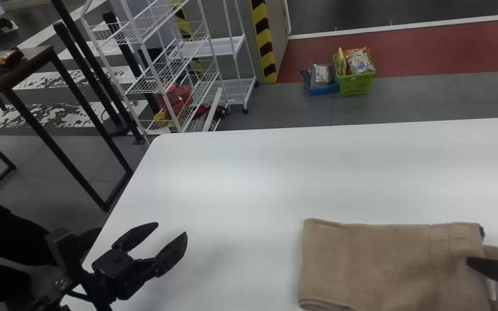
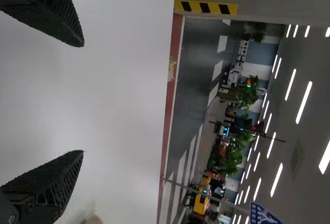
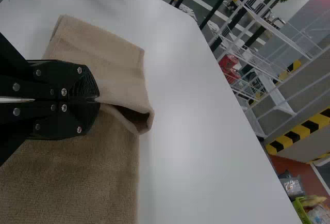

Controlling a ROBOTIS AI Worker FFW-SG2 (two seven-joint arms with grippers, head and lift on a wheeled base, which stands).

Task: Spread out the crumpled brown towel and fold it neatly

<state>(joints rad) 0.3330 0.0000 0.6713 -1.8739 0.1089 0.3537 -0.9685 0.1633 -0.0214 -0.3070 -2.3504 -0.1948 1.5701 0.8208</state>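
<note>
The brown towel point(image 1: 387, 259) lies on the table's near right part, its left portion folded in layers, with a single layer reaching to the right edge. At its right side is my right gripper point(image 1: 469, 261). In the right wrist view, my right gripper point(image 3: 98, 100) is closed on the folded edge of the towel point(image 3: 103, 53), beside a raised, open fold. Left of the towel, over the bare tabletop, my left gripper point(image 1: 173, 231) stands open and apart from it. Seen from its own wrist, my left gripper point(image 2: 82, 97) has nothing between its fingers.
The white table point(image 1: 249, 172) extends behind and to the left of the towel. Beyond its far edge stand a white wire rack point(image 1: 175, 65) and a green basket point(image 1: 355, 84) on the floor. A dark-legged table point(image 1: 20, 71) is at the far left.
</note>
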